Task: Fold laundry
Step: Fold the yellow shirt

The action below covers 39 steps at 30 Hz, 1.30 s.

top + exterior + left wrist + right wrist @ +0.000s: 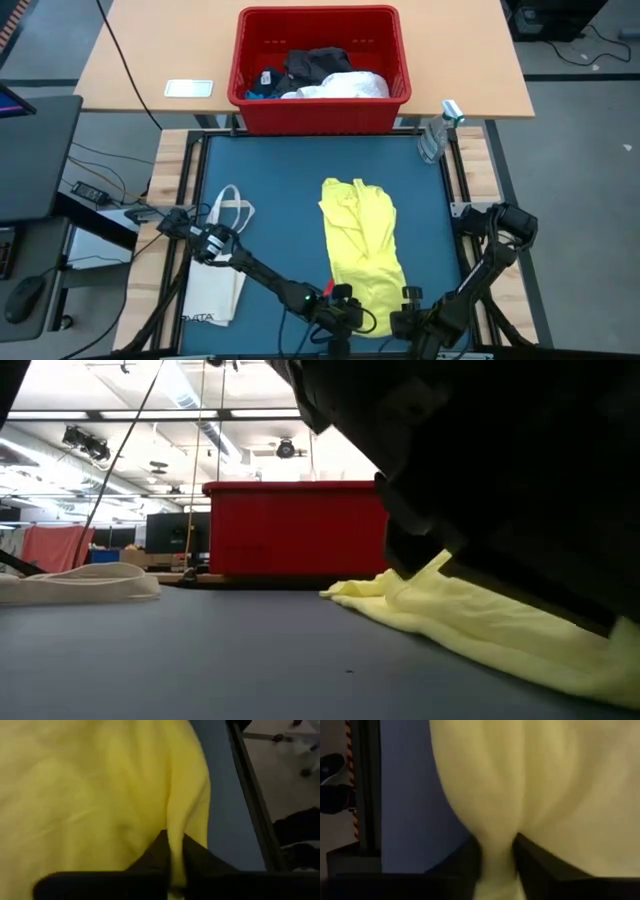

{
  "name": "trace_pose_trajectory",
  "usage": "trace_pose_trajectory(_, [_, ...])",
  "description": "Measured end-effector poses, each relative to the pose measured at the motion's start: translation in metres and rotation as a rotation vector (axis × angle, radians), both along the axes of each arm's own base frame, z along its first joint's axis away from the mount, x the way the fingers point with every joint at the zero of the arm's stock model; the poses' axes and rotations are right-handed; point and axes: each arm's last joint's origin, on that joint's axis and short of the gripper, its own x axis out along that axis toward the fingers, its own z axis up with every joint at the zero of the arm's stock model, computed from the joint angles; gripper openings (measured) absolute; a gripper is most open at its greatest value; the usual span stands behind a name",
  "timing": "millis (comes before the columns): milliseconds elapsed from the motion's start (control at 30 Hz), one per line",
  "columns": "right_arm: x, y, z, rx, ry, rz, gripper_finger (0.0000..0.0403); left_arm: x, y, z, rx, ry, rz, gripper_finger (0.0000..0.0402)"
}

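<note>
Yellow garment (362, 245) spread lengthwise on the dark blue surface (280, 180), right of centre, crumpled at its far end and reaching to the near edge. Pinched at that near hem by both claws: left claw (345, 308) at the near left corner, closed on a fold of the yellow cloth, with the fabric squeezed between its two dark fingers (155, 855) in the left wrist view; right claw (408, 318) just beside it at the near right corner, likewise clamped on a bunched ridge of the same cloth between its fingers (530, 852) in the right wrist view. From table height, yellow cloth (480, 625) lying low across the surface, rising slightly toward a dark arm that fills the upper right of that view.

Beyond the far edge, red bin (320, 70) on a wooden table (130, 60), holding more laundry: white piece (340, 88), dark piece (315, 62), and a bit of blue at its left side. Cream tote bag (218, 275) with long handles flat on the left part of the surface, partly under the left arm. Clear bottle (437, 135) at the far right corner of the surface. Small white card (188, 88) on the wooden table, left of the bin.
</note>
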Motion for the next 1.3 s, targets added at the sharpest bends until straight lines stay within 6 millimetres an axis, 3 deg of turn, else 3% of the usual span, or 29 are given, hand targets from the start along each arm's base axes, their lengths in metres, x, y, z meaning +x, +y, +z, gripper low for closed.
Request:
trace_pose_trajectory(67, [0.001,-0.005,0.014,0.036,-0.003,0.013,0.0031,0.001,0.001,0.007,-0.021,0.029,0.024,0.0012])
trace_pose_trajectory(100, [0.001,-0.008,0.025,0.063,-0.014,0.023,0.0022,0.001,0.002,0.014,-0.019,0.041,0.025,0.0012])
trace_pose_trajectory(300, [0.002,-0.041,0.081,0.147,-0.082,-0.051,0.0020,-0.003,0.009,0.084,0.010,0.091,0.034,0.0005])
trace_pose_trajectory(433, [0.006,-0.079,0.105,0.079,-0.104,-0.103,0.0020,-0.003,0.038,0.111,0.081,0.182,0.082,0.0003])
trace_pose_trajectory(567, [0.018,-0.122,0.117,-0.020,-0.088,-0.094,0.0020,0.002,0.080,0.126,0.114,0.266,0.163,0.0003])
trace_pose_trajectory(800, [0.035,-0.214,0.115,-0.144,-0.040,-0.114,0.0020,0.012,0.166,0.131,0.155,0.384,0.314,0.0002])
trace_pose_trajectory(1033, [0.021,-0.308,0.105,-0.119,-0.110,-0.178,0.0019,0.015,0.265,0.140,0.148,0.396,0.476,0.0002])
trace_pose_trajectory(1167, [0.016,-0.351,0.094,-0.105,-0.168,-0.204,0.0019,0.011,0.311,0.137,0.081,0.422,0.535,0.0002])
trace_pose_trajectory(1300, [0.022,-0.384,0.076,-0.080,-0.216,-0.204,0.0019,0.004,0.345,0.123,0.061,0.466,0.589,0.0002])
